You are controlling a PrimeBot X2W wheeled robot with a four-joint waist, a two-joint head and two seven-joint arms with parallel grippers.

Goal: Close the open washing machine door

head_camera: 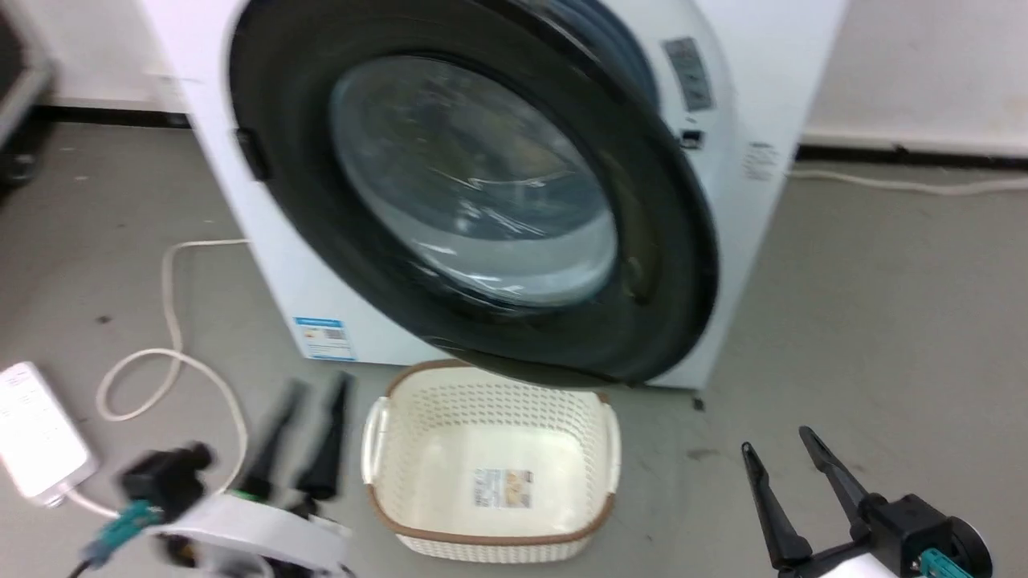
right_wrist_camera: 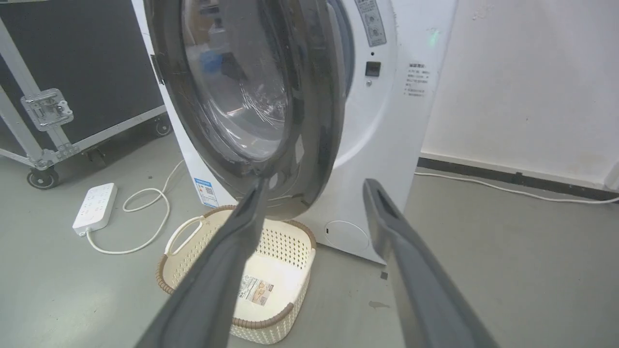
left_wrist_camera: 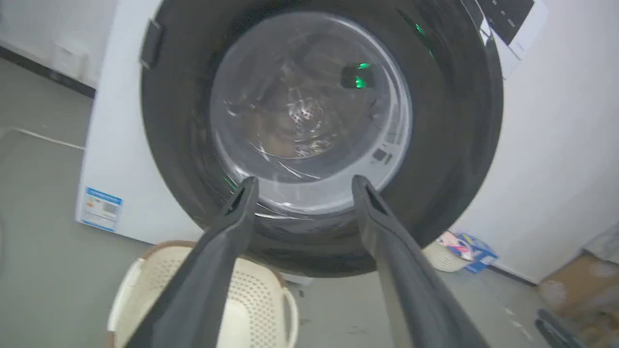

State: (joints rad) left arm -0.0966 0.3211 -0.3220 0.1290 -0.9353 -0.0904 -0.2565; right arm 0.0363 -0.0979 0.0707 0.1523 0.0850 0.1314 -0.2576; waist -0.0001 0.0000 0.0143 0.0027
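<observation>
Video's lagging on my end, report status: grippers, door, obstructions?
Left gripper open, empty; right gripper open, empty. Door ajar, neither gripper touching it. Basket on floor beneath door, seemingly below its swing.

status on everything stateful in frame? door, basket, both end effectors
washing machine door: ajar, standing off the washing machine front, not latched
laundry basket: upright on the floor, empty apart from a label
left end effector: open, holding nothing
right end effector: open, holding nothing
</observation>
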